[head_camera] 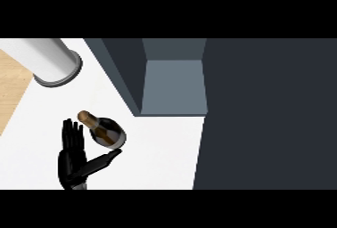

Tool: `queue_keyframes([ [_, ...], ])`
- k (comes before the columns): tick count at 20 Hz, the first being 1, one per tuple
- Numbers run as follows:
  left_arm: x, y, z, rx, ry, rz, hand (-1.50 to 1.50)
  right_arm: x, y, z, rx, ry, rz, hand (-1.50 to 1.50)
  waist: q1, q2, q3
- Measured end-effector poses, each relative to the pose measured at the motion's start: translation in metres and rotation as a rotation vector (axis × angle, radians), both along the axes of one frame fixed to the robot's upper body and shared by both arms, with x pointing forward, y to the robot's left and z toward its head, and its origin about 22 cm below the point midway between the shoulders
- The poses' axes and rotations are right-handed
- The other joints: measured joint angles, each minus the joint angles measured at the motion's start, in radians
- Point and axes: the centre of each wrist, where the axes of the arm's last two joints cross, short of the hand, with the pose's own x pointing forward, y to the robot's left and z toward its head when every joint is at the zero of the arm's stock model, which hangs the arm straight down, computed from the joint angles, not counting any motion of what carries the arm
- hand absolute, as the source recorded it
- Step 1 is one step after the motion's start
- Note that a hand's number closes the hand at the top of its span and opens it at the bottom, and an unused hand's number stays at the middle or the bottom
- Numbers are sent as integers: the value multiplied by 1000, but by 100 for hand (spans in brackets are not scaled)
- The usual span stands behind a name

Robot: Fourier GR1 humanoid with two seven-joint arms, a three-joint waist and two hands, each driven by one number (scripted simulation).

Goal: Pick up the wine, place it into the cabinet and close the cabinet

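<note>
With the left hand (pixel 74 156) spread open just beside the wine (pixel 105 130), fingers not yet around it, closing off-centre could topple the bottle away from the cabinet (pixel 172 84).

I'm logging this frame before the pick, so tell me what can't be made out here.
- Right hand: not in the head view at all.
- Cabinet interior: only a grey floor patch shows; the top edge cuts off the rest.
- Wine bottle label: too small to read.
- Whether the left hand, fingers straight, touches the bottle: cannot tell from above.
- White cylinder: cut off by the top edge.
</note>
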Motion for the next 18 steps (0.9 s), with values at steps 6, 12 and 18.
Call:
queue_keyframes([
  [6,2,6,-36,-31,8,-20,-150,3,-3,-2,-10,-26,-10,-150,-1,1,0],
  [12,5,7,-56,-99,-11,-32,-150,0,3,-4,4,-12,15,-150,-2,1,0],
  [18,5,3,-69,-153,-49,-47,-150,-1,4,-4,-6,-14,16,-150,1,-3,9],
])
